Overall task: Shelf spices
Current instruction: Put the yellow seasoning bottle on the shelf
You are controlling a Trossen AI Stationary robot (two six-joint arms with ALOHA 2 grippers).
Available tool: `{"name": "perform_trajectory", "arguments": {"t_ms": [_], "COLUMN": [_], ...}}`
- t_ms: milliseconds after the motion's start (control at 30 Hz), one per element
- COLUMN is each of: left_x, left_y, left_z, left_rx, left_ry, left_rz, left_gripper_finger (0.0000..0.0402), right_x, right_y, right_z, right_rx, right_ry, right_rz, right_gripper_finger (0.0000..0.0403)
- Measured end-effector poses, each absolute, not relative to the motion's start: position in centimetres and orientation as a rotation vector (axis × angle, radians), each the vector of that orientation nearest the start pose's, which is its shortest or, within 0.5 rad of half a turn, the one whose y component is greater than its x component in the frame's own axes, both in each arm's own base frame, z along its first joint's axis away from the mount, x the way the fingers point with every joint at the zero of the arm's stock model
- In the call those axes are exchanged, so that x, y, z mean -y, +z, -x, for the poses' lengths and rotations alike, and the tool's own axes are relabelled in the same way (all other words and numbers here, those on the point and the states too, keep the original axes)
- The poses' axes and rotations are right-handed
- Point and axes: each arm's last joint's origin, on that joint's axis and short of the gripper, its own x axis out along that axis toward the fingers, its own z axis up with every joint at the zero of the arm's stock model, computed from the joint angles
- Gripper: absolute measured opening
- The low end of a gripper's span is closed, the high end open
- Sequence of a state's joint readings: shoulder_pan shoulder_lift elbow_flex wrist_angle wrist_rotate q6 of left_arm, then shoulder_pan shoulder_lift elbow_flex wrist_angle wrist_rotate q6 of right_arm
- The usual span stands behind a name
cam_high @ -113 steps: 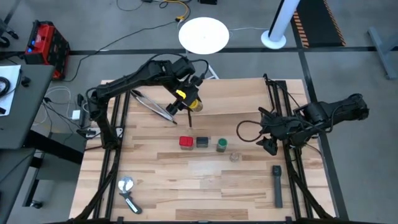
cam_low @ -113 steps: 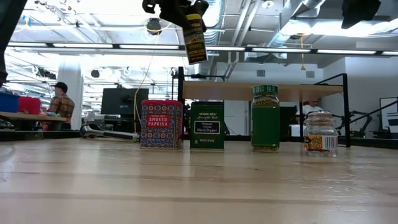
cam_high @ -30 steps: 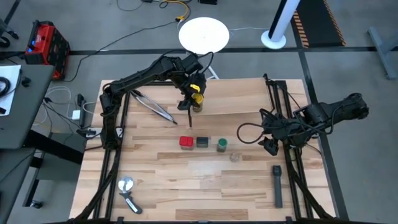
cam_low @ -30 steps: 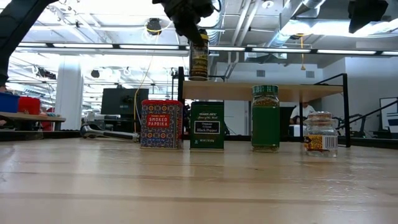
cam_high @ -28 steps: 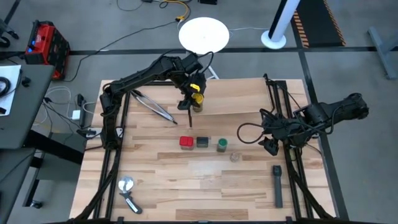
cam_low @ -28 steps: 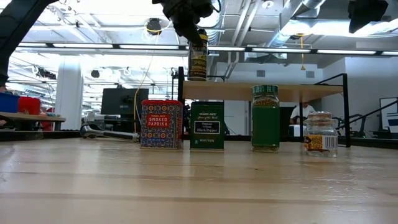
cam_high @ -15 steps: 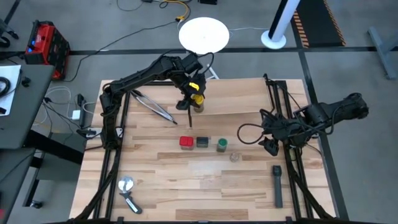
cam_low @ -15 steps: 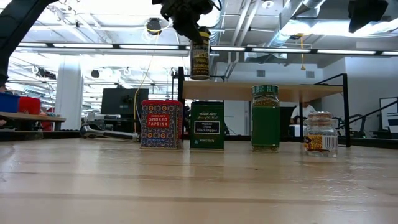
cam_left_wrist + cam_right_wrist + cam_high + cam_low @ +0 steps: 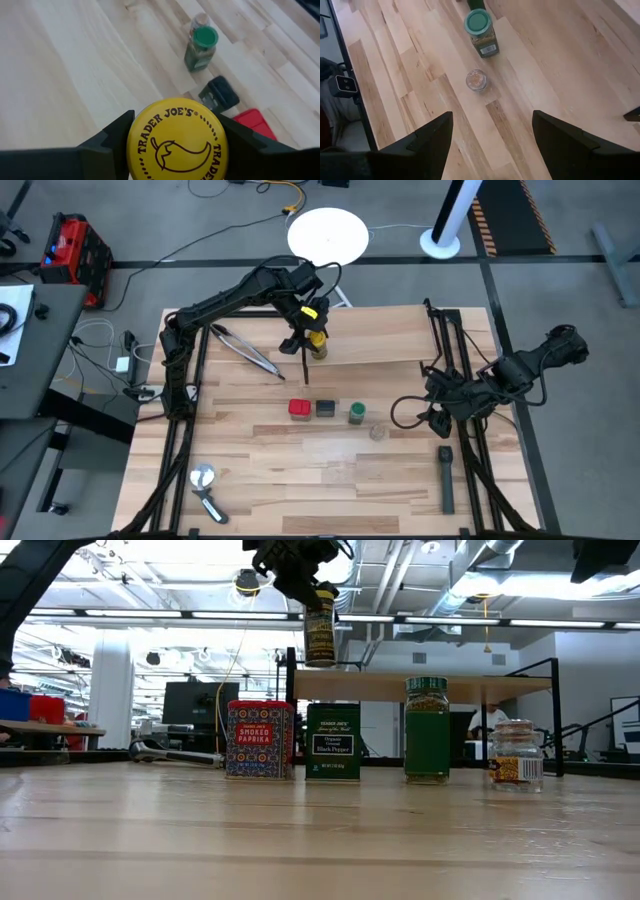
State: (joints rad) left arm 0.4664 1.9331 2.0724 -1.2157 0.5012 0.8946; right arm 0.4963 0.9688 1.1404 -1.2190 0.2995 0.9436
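Observation:
My left gripper (image 9: 312,332) is shut on a round jar with a yellow lid (image 9: 176,137) and a dark label (image 9: 320,635), over the left end of the shelf (image 9: 400,342). The jar's base is level with the shelf board (image 9: 430,687); whether it rests there I cannot tell. A red tin (image 9: 298,409), a dark grey tin (image 9: 325,409), a green-lidded jar (image 9: 357,413) and a small clear jar (image 9: 378,432) stand on their bases in a row on the table. My right gripper (image 9: 436,421) hangs open to the right of the row, above the table. My left gripper pinches the jar at its yellow lid, one finger (image 9: 116,136) on each side of the lid's rim (image 9: 134,142). The fingers come from above, pointing down. The jar hangs upright below them, over the shelf's left end.
Metal tongs (image 9: 245,350) lie at the far left of the table. A long black bar-shaped tool (image 9: 445,480) lies near the right edge, and a silver utensil (image 9: 205,485) at the near left. The shelf's black uprights (image 9: 440,330) stand at both its ends.
My right gripper has moved a little toward the table's near edge, staying open. The jar in my left gripper has stayed at the shelf's left end.

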Motion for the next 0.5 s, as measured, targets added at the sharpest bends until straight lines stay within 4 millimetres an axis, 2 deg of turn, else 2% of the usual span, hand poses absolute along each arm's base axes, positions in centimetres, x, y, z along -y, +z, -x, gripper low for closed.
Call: {"name": "perform_trajectory", "arguments": {"t_ms": [200,500], "left_x": [-16.6,-17.3], "left_y": [36.1,34.5], "left_z": [-35.5,-36.4], "left_rx": [-0.845,-0.865], "left_ry": [-0.445,-0.455], "left_rz": [-0.333,-0.279], "left_gripper_finger": [0.0198,0.0198], "right_x": [-6.5,-6.5], "right_y": [34.0,33.9], "right_z": [-13.4,-13.5], "right_rx": [-0.935,-0.933], "right_ry": [-0.289,-0.296], "right_rz": [-0.469,-0.472], "right_gripper_finger": [0.0276,0.0276]}}
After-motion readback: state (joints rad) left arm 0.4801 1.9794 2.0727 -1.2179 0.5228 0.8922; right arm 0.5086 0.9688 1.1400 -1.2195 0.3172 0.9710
